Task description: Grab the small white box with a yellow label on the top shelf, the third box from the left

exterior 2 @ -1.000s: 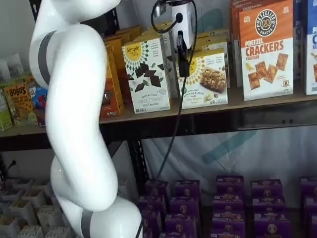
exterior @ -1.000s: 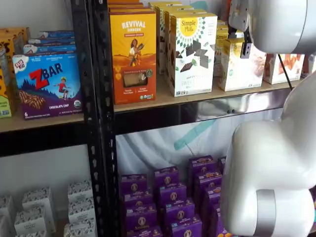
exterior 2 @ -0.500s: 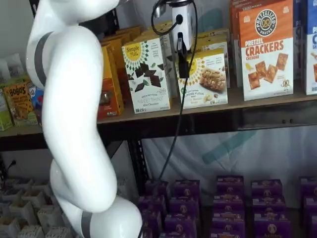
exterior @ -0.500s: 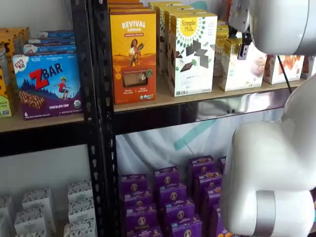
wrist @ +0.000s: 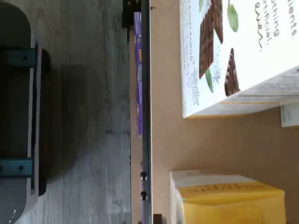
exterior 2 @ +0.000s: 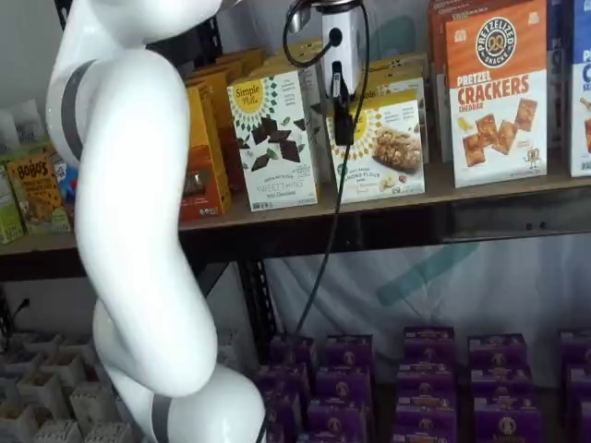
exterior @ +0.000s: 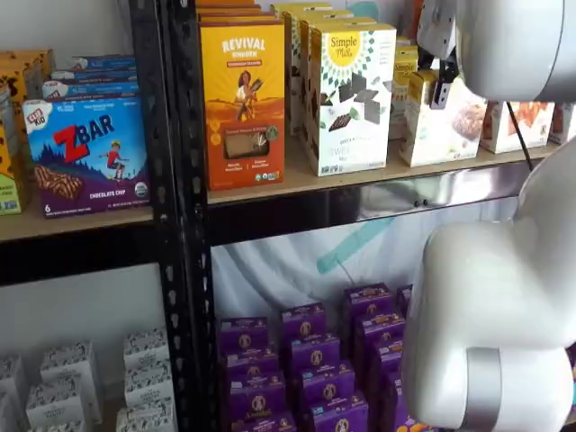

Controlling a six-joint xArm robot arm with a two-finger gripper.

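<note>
**Gripper hangs by the small carton**

The gripper [exterior 2: 340, 118] has kept its height and hangs at the small white box's [exterior 2: 386, 146] ten o'clock corner; finger gap unreadable. The box stands on the top shelf [exterior 2: 480, 189], at three o'clock of the Simple Mills carton [exterior 2: 274, 140].

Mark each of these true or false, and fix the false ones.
1. The small white box stands on the top shelf. True.
2. The gripper holds the box off the shelf. False: the box stands on the board, with the gripper's black fingers in front of it.
3. A taller white carton stands beside the small box. True.
4. The boxes below the shelf are green. False: they are purple.
</note>
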